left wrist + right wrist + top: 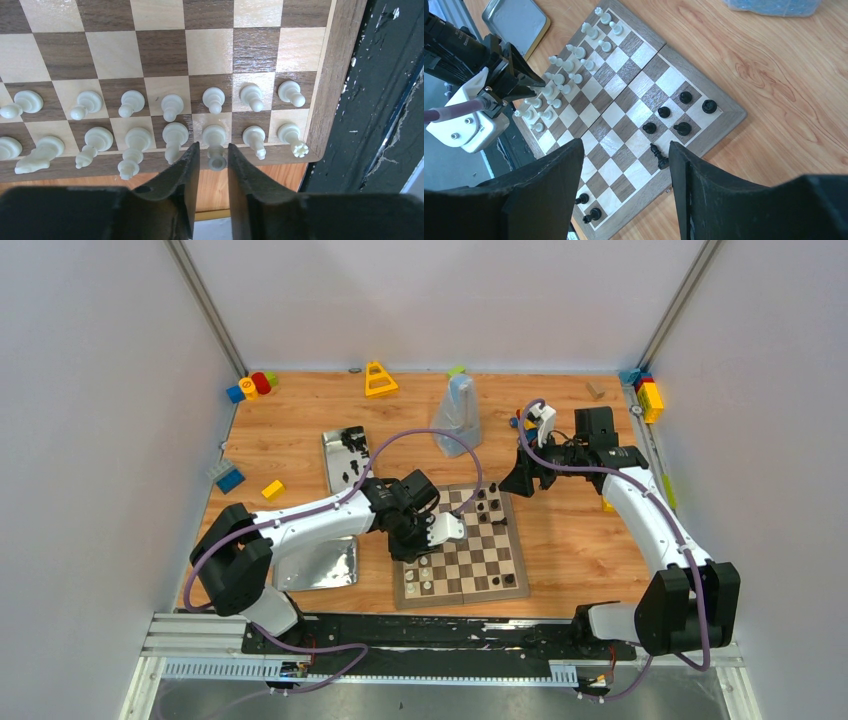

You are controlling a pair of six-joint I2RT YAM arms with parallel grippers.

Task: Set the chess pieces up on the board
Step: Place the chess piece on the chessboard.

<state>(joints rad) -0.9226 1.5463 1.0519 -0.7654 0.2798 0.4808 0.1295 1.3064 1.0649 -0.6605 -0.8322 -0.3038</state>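
L gripper (213,147) slightly apart — white piece (215,136) between, at board (320,100) edge, R gripper (625,144) wide apart

plain white walls (450,300), aluminium corner posts (203,300), wooden tabletop (300,410), even light

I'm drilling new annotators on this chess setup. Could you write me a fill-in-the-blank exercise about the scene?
1. The left tool straddles a ___ piece in the board's edge row.
2. White pieces stand in ___ rows.
3. The right tool, above the board, is ___ and empty.
4. Of the two colours, ___ has fewer pieces on the board.
Missing: white; two; open; black.
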